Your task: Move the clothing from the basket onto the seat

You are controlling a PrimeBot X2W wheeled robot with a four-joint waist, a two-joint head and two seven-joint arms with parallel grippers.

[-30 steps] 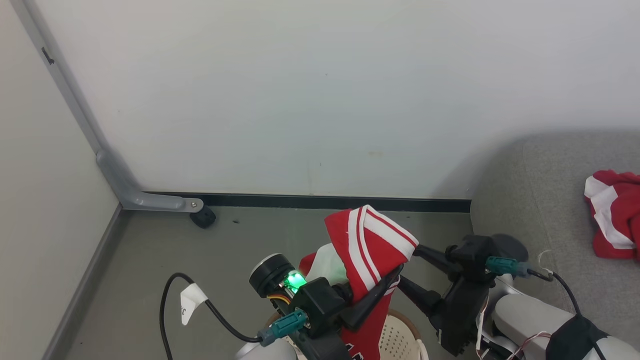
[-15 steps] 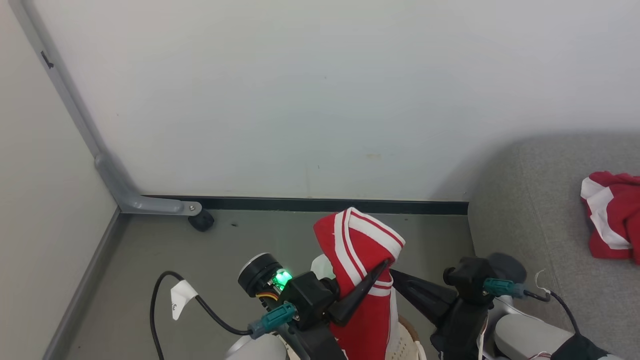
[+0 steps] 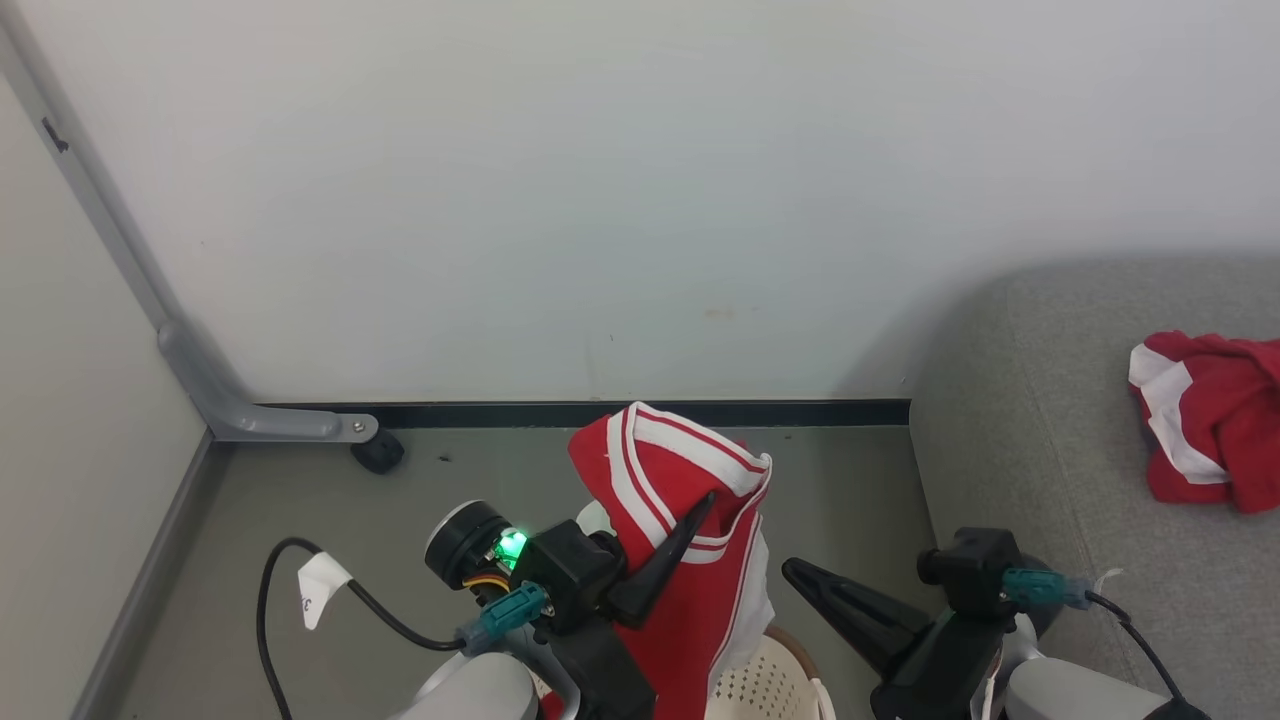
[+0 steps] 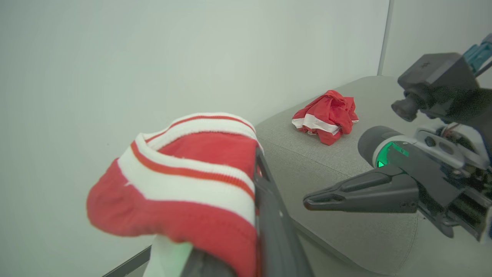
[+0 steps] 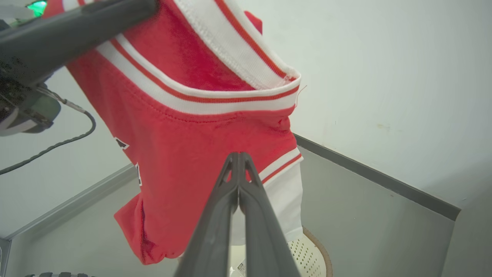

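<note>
Left claw (image 3: 690, 520) clenched on the red jersey (image 3: 660, 470), which hangs above the basket (image 3: 765, 680). Dark letters (image 5: 122, 144) unreadable, probably folded under. Right claw (image 3: 800, 575) pressed closed, empty; it gaped beside the jersey a second ago. Second red garment (image 3: 1200, 420) lies on the seat (image 3: 1040, 450).

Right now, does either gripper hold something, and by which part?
The left gripper pinches the red jersey at its white-striped trim band, and the rest hangs below. The right gripper is shut, apart from the jersey, holding nothing.

Grey metal leg (image 3: 290, 425) with black caster (image 3: 378, 452) rests on floor (image 3: 480, 475) beside white wall (image 3: 600, 200).
</note>
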